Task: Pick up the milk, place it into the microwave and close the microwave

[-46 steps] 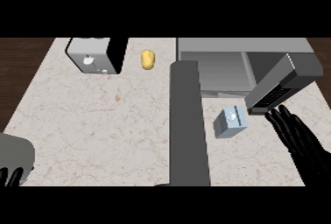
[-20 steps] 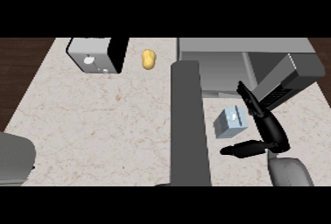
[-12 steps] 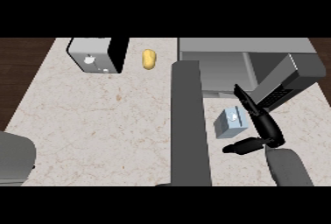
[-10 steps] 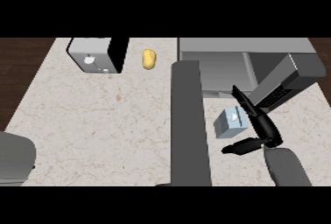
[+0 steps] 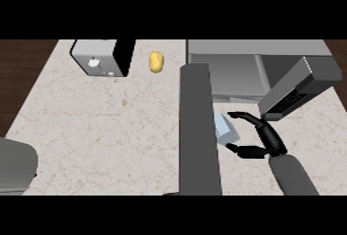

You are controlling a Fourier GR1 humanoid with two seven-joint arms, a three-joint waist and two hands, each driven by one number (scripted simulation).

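The milk [image 5: 226, 129], a small pale blue-and-white carton, lies tipped to the left on the counter right of centre, its left edge hidden by a grey upright bar [image 5: 199, 133]. My right hand [image 5: 270, 139] comes in from the lower right and curls round the carton, fingers [image 5: 245, 117] over its far side and thumb [image 5: 243, 150] at its near side. The microwave [image 5: 234, 73] sits at the back right with its door [image 5: 298, 89] swung open toward me, just beyond the hand. Only my left forearm [image 5: 15, 166] shows at the lower left; its hand is out of view.
A grey and black toaster-like box [image 5: 102, 57] stands at the back left, with a yellow potato-like item [image 5: 156, 62] beside it. The upright bar splits the counter [image 5: 102, 119] down the middle. Dark floor lies past the counter's left edge.
My right hand has swung left from beside the microwave door and curled round the milk. The carton has shifted a little left, against the bar.
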